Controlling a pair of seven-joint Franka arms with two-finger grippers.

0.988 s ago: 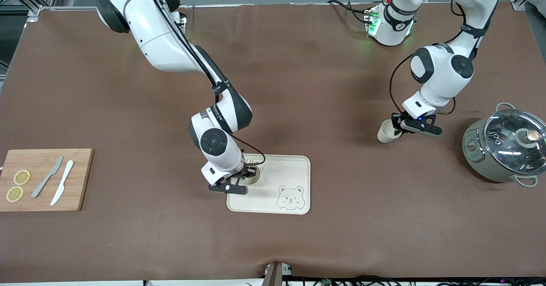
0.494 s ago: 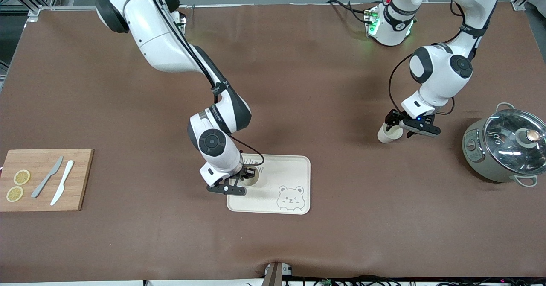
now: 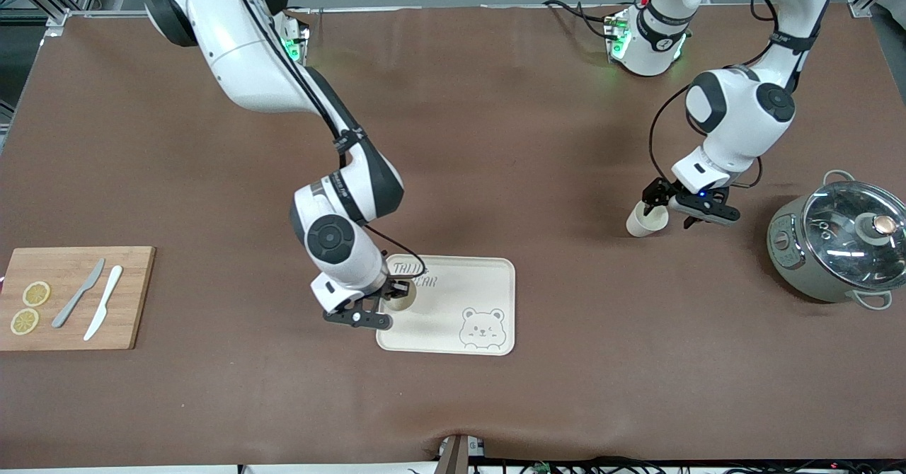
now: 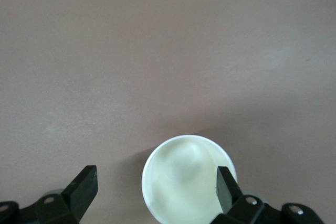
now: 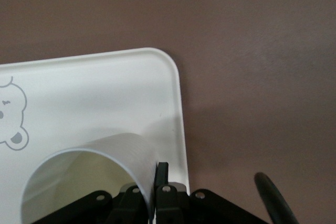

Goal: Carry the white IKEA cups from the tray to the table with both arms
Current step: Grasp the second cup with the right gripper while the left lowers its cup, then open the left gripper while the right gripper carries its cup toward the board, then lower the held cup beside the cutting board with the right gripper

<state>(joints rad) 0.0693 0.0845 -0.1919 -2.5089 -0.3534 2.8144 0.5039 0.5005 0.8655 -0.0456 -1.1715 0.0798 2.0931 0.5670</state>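
One white cup [image 3: 644, 222] stands upright on the brown table near the left arm's end. My left gripper [image 3: 669, 207] is open around it. In the left wrist view this cup [image 4: 184, 178] sits between the spread fingers [image 4: 83, 188], close to one and apart from the other. My right gripper [image 3: 393, 293] is shut on the wall of the second white cup [image 3: 400, 297], at the end of the bear tray [image 3: 488, 281] toward the right arm. The right wrist view shows that cup [image 5: 89, 174] pinched by my right gripper [image 5: 155, 181] over the tray [image 5: 105, 90]. I cannot tell whether its base touches the tray.
A wooden cutting board [image 3: 127, 304] with lemon slices and two knives lies at the right arm's end. A grey pot with a glass lid [image 3: 842, 239] stands at the left arm's end, beside the left gripper.
The left gripper has opened and let go of its cup, which now stands on the table. The right arm has shifted its cup toward the tray's end nearer the right arm.
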